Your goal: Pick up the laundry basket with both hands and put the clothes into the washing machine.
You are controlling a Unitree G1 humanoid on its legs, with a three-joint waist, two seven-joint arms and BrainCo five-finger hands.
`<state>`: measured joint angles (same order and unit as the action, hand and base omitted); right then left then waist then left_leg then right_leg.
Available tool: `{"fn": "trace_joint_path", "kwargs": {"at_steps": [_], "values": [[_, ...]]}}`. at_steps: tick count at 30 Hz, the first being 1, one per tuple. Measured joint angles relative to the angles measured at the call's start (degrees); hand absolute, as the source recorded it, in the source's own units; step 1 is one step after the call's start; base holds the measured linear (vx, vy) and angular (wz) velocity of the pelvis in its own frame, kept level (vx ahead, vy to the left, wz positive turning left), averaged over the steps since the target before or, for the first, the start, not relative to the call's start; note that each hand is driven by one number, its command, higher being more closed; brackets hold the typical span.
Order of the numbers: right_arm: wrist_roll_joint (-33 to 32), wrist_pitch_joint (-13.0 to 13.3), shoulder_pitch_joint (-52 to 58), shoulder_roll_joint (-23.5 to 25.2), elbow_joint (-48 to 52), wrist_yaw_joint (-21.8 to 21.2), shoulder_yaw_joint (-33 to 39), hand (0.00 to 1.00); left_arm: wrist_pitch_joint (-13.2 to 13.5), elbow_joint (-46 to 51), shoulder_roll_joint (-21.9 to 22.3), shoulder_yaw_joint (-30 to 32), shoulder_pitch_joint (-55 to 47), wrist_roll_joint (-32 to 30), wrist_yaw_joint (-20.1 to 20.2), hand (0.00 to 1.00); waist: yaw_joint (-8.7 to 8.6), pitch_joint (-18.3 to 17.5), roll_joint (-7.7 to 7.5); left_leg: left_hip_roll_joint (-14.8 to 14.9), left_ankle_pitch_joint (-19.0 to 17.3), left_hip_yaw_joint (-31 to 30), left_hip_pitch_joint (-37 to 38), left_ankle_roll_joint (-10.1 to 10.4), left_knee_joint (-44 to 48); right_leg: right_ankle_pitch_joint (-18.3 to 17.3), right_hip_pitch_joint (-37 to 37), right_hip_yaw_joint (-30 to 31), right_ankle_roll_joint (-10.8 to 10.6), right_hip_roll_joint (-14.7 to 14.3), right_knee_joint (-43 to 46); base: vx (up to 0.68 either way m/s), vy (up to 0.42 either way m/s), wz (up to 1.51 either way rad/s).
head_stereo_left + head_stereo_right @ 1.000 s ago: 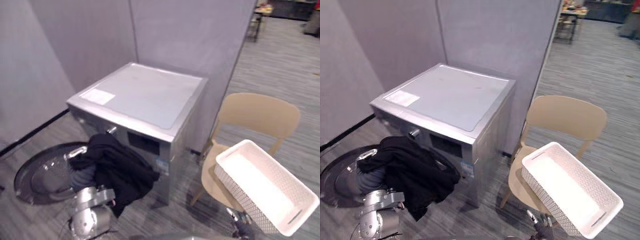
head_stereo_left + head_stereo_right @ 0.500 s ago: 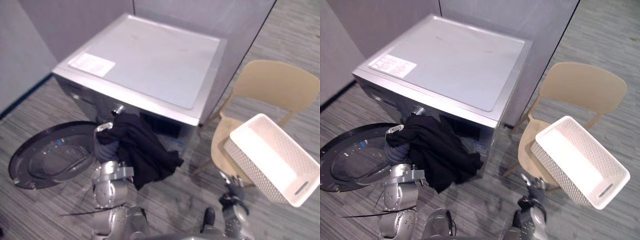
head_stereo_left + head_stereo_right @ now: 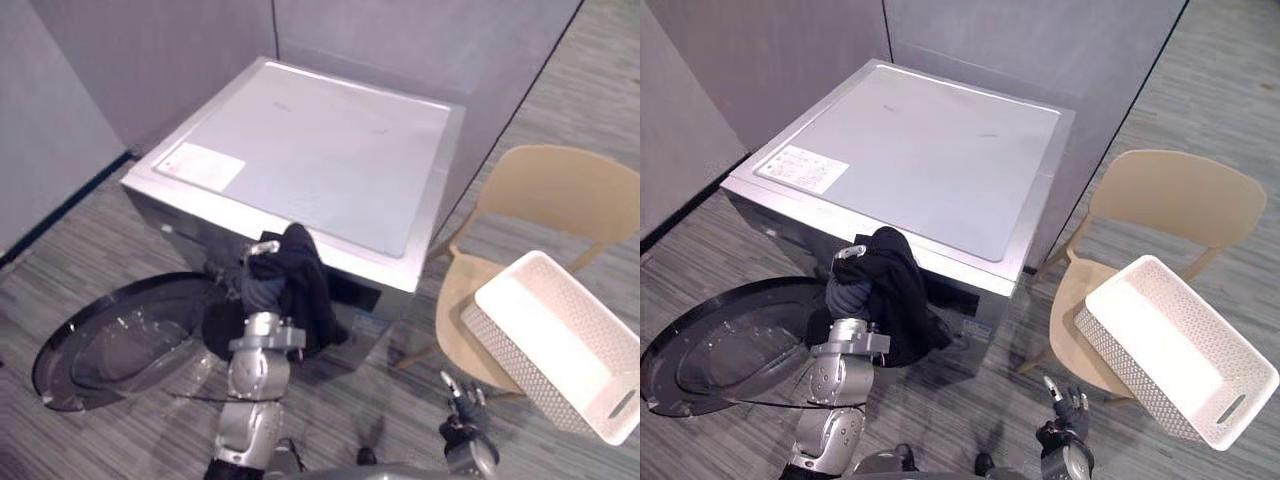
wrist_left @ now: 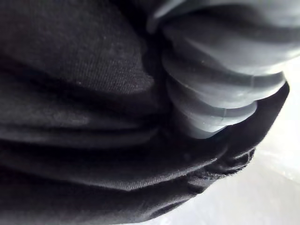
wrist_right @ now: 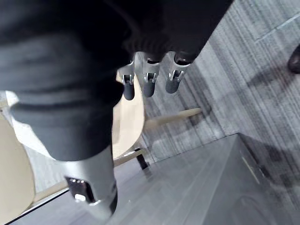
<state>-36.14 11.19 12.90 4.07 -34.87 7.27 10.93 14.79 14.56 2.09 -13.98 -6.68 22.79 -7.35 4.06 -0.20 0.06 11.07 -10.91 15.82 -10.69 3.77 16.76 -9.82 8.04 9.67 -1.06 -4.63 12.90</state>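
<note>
Right hand (image 3: 1066,410): low, nearest the robot, fingers (image 5: 148,83) straight and apart, holding nothing.

Left hand (image 3: 845,292): raised in front of the washing machine (image 3: 910,150), gripping the black garment (image 3: 897,300). The right eye and left wrist views show cloth bunched in the hand, which is clamped on it.

Garment position: hanging against the machine's front face, just under the front edge of the top. The round door (image 3: 710,345) is swung fully open to the robot's left, so it is out of the way.

Key relation: the drum opening sits directly behind the cloth, mostly hidden by it. Judgement: the load goes in by pushing straight away from the robot, and the left hand is the one placed to do it.

Laundry basket (image 3: 1130,372): white, looks empty, resting on the beige chair (image 3: 1175,195) to the right, long axis running diagonally, well apart from the garment.
</note>
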Motion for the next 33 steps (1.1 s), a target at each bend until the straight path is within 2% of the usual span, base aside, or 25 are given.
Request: {"fn": "trace_joint_path", "kwargs": {"at_steps": [2, 5, 6, 8, 12, 15, 16, 17, 18, 19, 21, 22, 23, 24, 25, 26, 27, 29, 30, 32, 33], "values": [[-0.4, 0.3, 0.2, 0.0, 0.0, 0.0, 0.1, 0.00, 0.0, 1.1, -0.1, 0.0, -1.1, 0.0, 0.9, 1.00, -0.10, 0.1, -0.08, 0.9, -0.1, -0.1, 1.2, 0.2, 0.7, 0.0, -0.9, -0.1, 0.0, -0.9, 1.3, 0.10, -0.097, 0.00], [-0.5, 1.5, 0.2, -0.2, 0.3, 0.0, 1.7, 0.00, 0.0, 1.9, 0.0, 0.0, -1.4, 0.1, 2.3, 1.00, -0.01, 2.3, 0.84, 3.1, -0.3, -3.5, -3.4, 0.6, 13.7, -0.2, -0.8, -1.1, -0.2, -2.0, 5.8, 0.06, -0.108, 0.04], [-0.5, 1.5, 0.0, -0.5, 0.4, 0.1, 2.1, 0.00, 0.0, 1.9, 0.0, 0.0, -1.4, 0.2, 2.5, 1.00, 0.02, 3.1, 0.80, 3.9, -0.2, -5.4, -6.7, 1.0, 20.0, -1.5, -0.6, -0.9, -0.1, -1.2, 7.9, -0.01, -0.033, 0.03], [-0.5, 1.5, 0.0, -0.8, 1.5, 0.2, 2.2, 0.00, -0.2, 1.9, 0.0, 0.0, -1.4, 0.2, 3.3, 1.00, -0.04, 3.5, 0.07, 4.6, -1.3, -5.5, -9.2, -0.3, 23.7, -3.3, 0.3, -0.7, -1.4, 0.7, 9.9, 0.00, 0.026, -0.05], [-0.6, 1.7, 0.2, -2.0, 5.4, 0.2, 0.3, 0.00, -0.4, 1.9, 1.0, -0.7, -1.0, 0.3, 3.5, 1.00, -0.05, 3.4, -0.29, 8.7, -1.2, -7.7, -12.1, -0.7, 20.2, -5.8, 4.6, 0.2, -4.9, 5.2, 13.7, 0.00, 0.205, -0.28], [-0.6, 1.8, -0.2, -2.7, 6.3, 0.8, -0.1, 0.00, -0.4, 0.8, 0.9, -4.1, 1.3, 0.8, 3.1, 1.00, -0.16, 3.6, -0.92, 13.0, -0.6, -8.4, -13.2, -0.3, 13.0, -8.0, 8.5, 2.8, -8.2, 9.2, 16.8, 0.01, 0.489, -0.14], [-0.6, 1.8, 0.1, -2.8, 6.3, 1.7, 0.0, 0.00, -0.4, -0.2, 0.8, -5.8, 3.0, 1.0, 2.7, 1.00, -0.19, 3.5, -0.91, 14.4, 2.0, -7.4, -11.9, -1.3, 8.6, -9.6, 8.9, 3.3, -10.7, 11.5, 16.9, 0.04, 0.716, -0.06], [-0.6, 1.9, 0.1, -2.9, 6.3, 1.9, 0.1, 0.00, -0.3, -0.4, 0.7, -6.5, 3.4, 1.2, 2.3, 1.00, -0.12, 3.4, -0.79, 15.0, 3.2, -6.7, -11.2, -1.0, 7.1, -10.3, 8.9, 3.5, -11.8, 12.6, 16.7, 0.01, 0.745, -0.03], [-1.6, 1.9, -1.0, -1.6, 4.8, 2.5, 0.6, 0.00, -0.1, -2.3, -0.2, -7.0, 5.1, 1.3, 2.2, 1.00, -0.51, 3.5, -3.90, 12.6, 1.9, -4.5, -12.0, 9.7, 9.9, -10.8, 8.3, 4.7, -13.5, 16.7, 14.5, -0.02, 0.493, -0.03], [-1.9, 1.7, -1.3, -0.3, 4.3, 2.6, 0.5, 0.00, -0.1, -3.5, -0.5, -6.7, 5.8, 1.4, 2.1, 1.00, -0.68, 3.6, -5.40, 11.3, 0.8, -4.2, -12.8, 9.0, 11.6, -9.4, 7.7, 4.8, -14.0, 18.4, 12.4, -0.05, 0.569, 0.05], [-3.2, 1.5, -2.6, 0.0, 3.6, 2.7, 0.1, 0.00, -0.1, -5.8, -1.5, -6.9, 6.3, 1.4, 1.8, 1.00, 0.06, 3.2, -5.90, 10.2, -3.9, -4.5, -18.0, 6.4, 18.8, 3.2, 4.7, 3.7, -14.1, 20.7, 0.7, -0.05, 0.581, -0.09], [-3.7, 2.1, -3.1, -0.1, 3.0, 2.7, 0.6, 0.00, 0.1, -5.8, -2.4, -7.1, 6.3, 1.5, 1.8, 1.00, -0.09, 3.0, -5.75, 9.7, -4.8, -4.3, -19.3, 5.5, 19.9, 6.4, 4.4, 3.4, -13.9, 21.6, -2.1, -0.03, 0.653, -0.20], [-4.4, 2.5, -5.5, 0.0, 1.8, 3.1, 2.0, 0.00, 0.1, -6.4, -5.3, -7.8, 7.6, 1.5, 1.8, 1.00, 0.05, 2.3, -5.31, 8.7, -6.2, -3.6, -22.4, 2.9, 21.6, 19.0, 4.4, 1.5, -13.8, 23.2, -9.5, -0.02, 0.508, -0.17], [-4.5, 2.6, -6.3, 0.0, 1.6, 3.3, 2.0, 0.00, 0.1, -6.4, -6.0, -7.7, 7.9, 1.5, 1.7, 1.00, 0.14, 2.4, -4.76, 8.3, -6.3, -3.1, -22.9, 2.1, 21.7, 23.9, 4.6, 0.9, -13.7, 23.4, -11.8, -0.02, 0.612, -0.26], [-4.7, 2.6, -7.1, 0.0, 1.1, 3.4, 1.7, 0.00, 0.2, -6.4, -6.7, -7.7, 8.0, 1.4, 1.6, 1.00, 0.24, 2.3, -4.38, 8.0, -6.2, -2.3, -23.2, 1.0, 21.3, 28.1, 5.0, 0.7, -12.2, 23.8, -13.7, -0.02, 0.494, -0.33], [-4.8, 2.6, -8.9, 0.0, 0.1, 3.9, 1.0, 0.00, 0.2, -6.4, -7.6, -7.6, 8.2, 1.4, 0.9, 1.00, 0.23, 2.0, -3.31, 7.8, -5.9, -0.3, -23.5, -1.2, 20.4, 31.2, 6.6, -0.2, -8.9, 23.8, -13.9, -0.02, 0.544, -0.42], [-4.8, 2.6, -10.2, 0.0, 0.0, 4.1, 0.2, 0.00, 0.2, -6.4, -7.7, -7.5, 8.5, 1.4, 0.6, 1.00, 0.66, 2.0, -2.05, 7.7, -5.4, 1.5, -23.5, -2.7, 19.0, 30.1, 8.5, -2.2, -10.1, 23.0, -11.4, -0.01, 0.392, -0.46], [-4.8, 2.2, -11.5, 0.1, 0.7, 4.1, -0.8, 0.00, 0.2, -6.3, -7.6, -6.7, 8.8, 1.3, 0.2, 1.00, 2.01, 1.9, -1.15, 7.7, -4.9, 4.7, -22.4, -4.2, 17.3, 28.0, 10.1, -7.7, -10.1, 21.7, -8.6, 0.00, 0.273, -0.67], [-4.7, 2.2, -11.5, 0.1, 2.3, 4.2, -1.0, 0.00, 0.2, -6.3, -7.6, -5.3, 9.0, 1.3, -0.5, 1.00, 2.21, 1.9, -0.86, 7.7, -5.1, 5.9, -21.1, -4.5, 16.8, 24.5, 9.9, -9.1, -9.1, 20.0, -6.9, 0.00, 0.178, -0.73], [-4.2, 2.2, -11.1, 0.1, 4.6, 4.3, -1.0, 0.00, 0.3, -6.2, -7.4, -3.7, 9.2, 1.3, -0.6, 1.00, 1.94, 1.9, -0.90, 7.7, -5.1, 7.4, -18.8, -4.5, 15.1, 20.7, 8.0, -10.1, -9.5, 16.5, -5.6, 0.01, 0.056, -0.50], [-3.9, 2.4, -10.9, 0.1, 5.8, 4.1, -1.1, 0.00, 0.7, -6.2, -7.2, -3.7, 9.2, 1.3, -0.5, 1.00, 1.80, 1.7, -0.95, 7.8, -4.9, 8.3, -17.5, -4.2, 14.1, 17.8, 7.1, -9.7, -9.6, 14.5, -5.5, 0.01, -0.002, -0.41]]}}
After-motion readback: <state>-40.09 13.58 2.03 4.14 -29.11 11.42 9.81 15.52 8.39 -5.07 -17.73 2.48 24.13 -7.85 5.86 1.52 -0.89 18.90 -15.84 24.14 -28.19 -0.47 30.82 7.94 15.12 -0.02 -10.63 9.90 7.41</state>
